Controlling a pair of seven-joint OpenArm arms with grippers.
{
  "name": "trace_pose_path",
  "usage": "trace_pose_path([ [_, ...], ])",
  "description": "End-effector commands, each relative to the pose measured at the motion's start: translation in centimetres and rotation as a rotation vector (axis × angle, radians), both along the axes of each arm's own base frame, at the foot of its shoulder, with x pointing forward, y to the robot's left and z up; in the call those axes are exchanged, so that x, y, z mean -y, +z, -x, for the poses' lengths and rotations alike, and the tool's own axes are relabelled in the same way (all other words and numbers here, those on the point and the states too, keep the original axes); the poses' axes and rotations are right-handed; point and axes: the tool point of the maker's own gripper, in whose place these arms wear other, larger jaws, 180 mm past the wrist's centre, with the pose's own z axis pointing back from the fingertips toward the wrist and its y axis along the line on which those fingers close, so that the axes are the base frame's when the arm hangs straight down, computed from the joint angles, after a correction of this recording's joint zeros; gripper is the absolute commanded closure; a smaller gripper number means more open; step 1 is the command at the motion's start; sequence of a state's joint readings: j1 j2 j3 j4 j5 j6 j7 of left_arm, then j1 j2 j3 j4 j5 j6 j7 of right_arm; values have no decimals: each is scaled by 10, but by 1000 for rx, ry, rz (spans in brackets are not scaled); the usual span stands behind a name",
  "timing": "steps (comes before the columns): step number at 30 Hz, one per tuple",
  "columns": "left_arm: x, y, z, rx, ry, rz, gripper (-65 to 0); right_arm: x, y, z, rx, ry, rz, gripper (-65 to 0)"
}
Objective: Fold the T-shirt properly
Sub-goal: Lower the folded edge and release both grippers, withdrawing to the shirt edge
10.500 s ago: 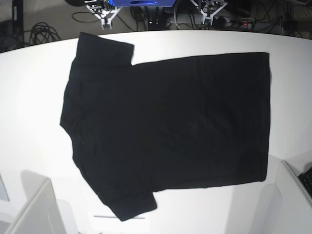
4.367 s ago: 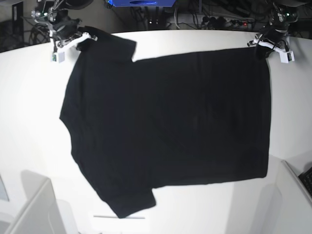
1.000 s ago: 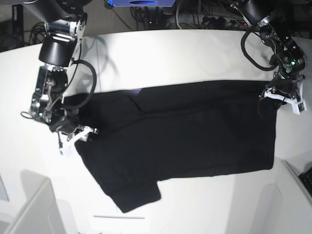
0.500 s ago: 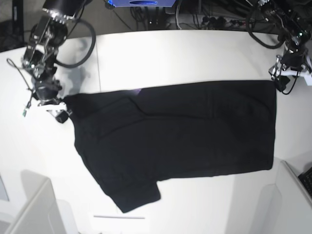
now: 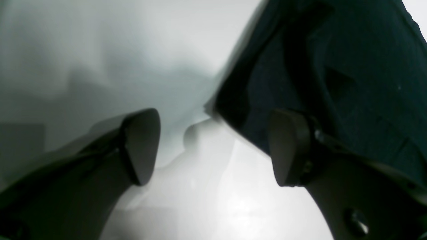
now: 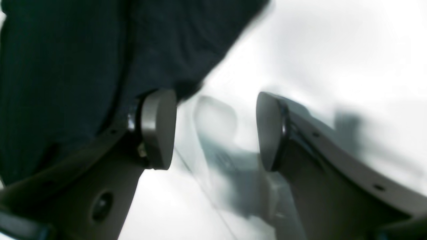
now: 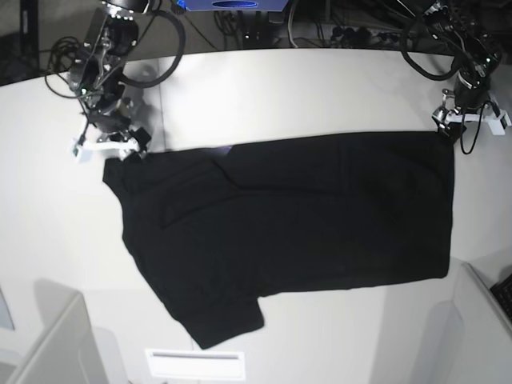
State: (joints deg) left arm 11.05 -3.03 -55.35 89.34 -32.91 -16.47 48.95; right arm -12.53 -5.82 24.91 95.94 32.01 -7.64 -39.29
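Note:
The black T-shirt [image 7: 304, 216] lies on the white table [image 7: 320, 88], a strip along its far side folded over toward the near side; no print shows. My right gripper [image 7: 108, 146] hovers open just beyond the shirt's far left corner. In the right wrist view the right gripper [image 6: 213, 130] has nothing between its fingers, and the T-shirt [image 6: 83, 50] lies beside the left finger. My left gripper [image 7: 472, 120] stands open at the far right corner. In the left wrist view the left gripper [image 5: 213, 146] is empty over bare table, with the T-shirt [image 5: 350, 66] behind its right finger.
Cables and a blue unit [image 7: 232, 5] sit beyond the table's far edge. A grey box [image 7: 56, 344] stands at the near left, a white label [image 7: 194, 364] lies near the front edge, and a grey block [image 7: 488, 320] and a keyboard corner [image 7: 504, 292] are at the right.
Both grippers have opened, let go of the shirt's folded edge and drawn back toward the table's far side. The shirt stays folded in place.

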Motion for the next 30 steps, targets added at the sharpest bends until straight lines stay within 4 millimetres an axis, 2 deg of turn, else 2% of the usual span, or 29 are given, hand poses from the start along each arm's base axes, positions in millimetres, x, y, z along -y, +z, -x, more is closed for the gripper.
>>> trace_pose_path([
  [1,-7,10,-7,36,1,-20,-487,5,5,-8,37,-10,17,-360],
  [10,10,-16,-17,-1,-40,51,-487,13,-10,-25,26,-26,17,-360],
  [18,12,-15,-29,21,-38,67,-476,9,-22,-26,-5,-25,-4,-357],
  [20,13,-14,-31,25,-39,68,-413,8,-25,-28,-10,-23,-9,-356],
  [23,14,-19,-30,17,-35,82,-265,7,-27,-28,-18,-22,-11,-354],
  [25,14,-22,-29,10,-31,89,-160,7,-27,-28,-18,-22,-11,-330],
  [26,14,-24,-28,7,-31,93,-107,7,-27,-28,-18,-22,-11,-297],
  [28,15,-27,-26,-1,-29,99,0,7,-27,-28,-18,-22,-11,-186],
  [30,15,-28,-24,-6,-29,98,0,7,-27,-28,-18,-22,-11,-53],
])
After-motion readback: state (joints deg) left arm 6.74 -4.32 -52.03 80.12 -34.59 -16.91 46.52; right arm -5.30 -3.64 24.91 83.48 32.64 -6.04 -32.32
